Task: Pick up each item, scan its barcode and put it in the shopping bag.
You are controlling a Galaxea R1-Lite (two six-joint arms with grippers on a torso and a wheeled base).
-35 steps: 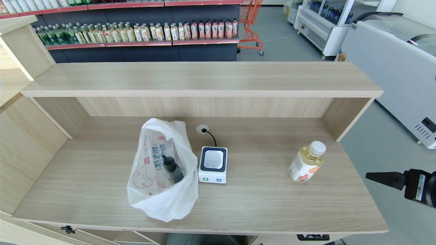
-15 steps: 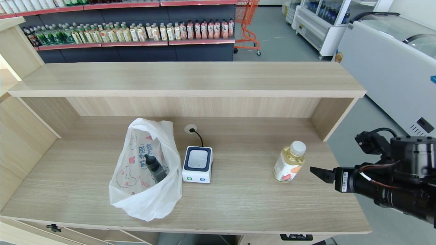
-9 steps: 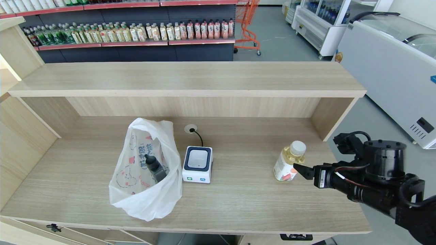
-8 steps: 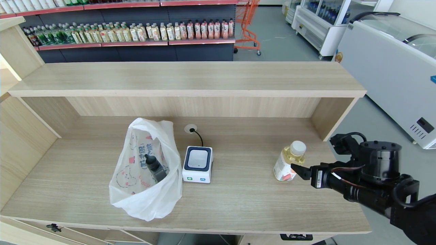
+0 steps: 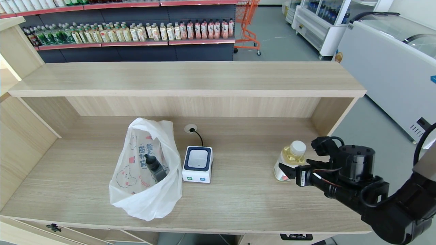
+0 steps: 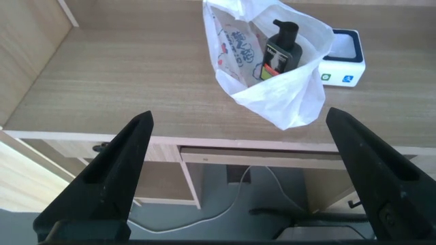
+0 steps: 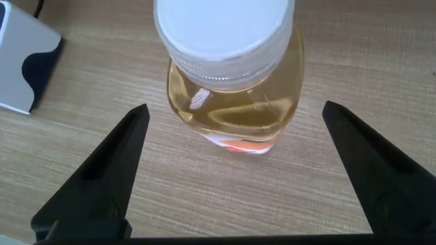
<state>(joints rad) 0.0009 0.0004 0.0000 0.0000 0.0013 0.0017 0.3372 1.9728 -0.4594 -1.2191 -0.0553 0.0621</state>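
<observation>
No legible txt; print on shopping bag (image 5: 150, 200) & bottle (image 5: 290, 157) label unclear.

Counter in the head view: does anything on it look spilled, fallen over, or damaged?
Nothing stands out. The yellow drink bottle stands upright with its cap on, the shopping bag stands open with a dark pump bottle leaning inside, and the scanner sits flat beside it. No spill shows.

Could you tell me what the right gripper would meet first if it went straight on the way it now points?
Probably the bottle: it stands straight ahead, between the open fingers of the right gripper, though depth is unclear.
</observation>
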